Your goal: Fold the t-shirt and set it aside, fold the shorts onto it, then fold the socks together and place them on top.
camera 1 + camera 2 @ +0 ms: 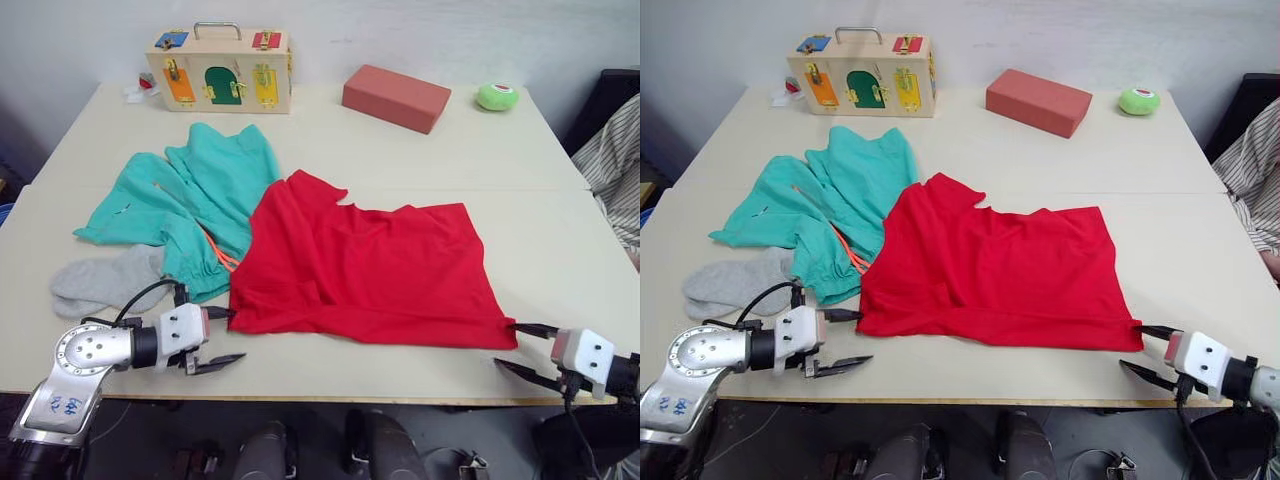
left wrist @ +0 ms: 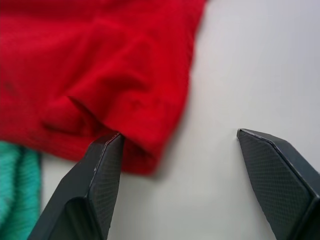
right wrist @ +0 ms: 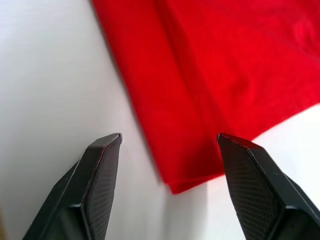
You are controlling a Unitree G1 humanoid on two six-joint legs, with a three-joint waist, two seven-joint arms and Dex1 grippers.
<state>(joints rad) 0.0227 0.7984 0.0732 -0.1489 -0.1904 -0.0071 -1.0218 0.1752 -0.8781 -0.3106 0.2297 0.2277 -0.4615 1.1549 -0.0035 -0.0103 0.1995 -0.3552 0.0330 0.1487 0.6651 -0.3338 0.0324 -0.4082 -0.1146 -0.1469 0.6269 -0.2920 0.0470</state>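
Observation:
The red t-shirt [image 1: 365,265] lies folded over in the middle of the table. To its left, partly under it, lie the teal shorts [image 1: 190,200] with an orange drawstring [image 1: 222,256]. The grey socks [image 1: 105,280] rest at the near left beside the shorts. My left gripper [image 1: 222,338] stands open at the t-shirt's near left corner [image 2: 145,160], one finger touching the cloth. At the near right corner [image 3: 182,182] my right gripper [image 1: 520,347] is open too, the corner lying between its fingers.
At the back of the table [image 1: 560,230] stand a wooden latch box [image 1: 218,72], a red brick-like block [image 1: 396,97] and a green round object [image 1: 497,96]. A person's striped sleeve [image 1: 615,170] shows at the right edge. Both grippers are near the table's front edge.

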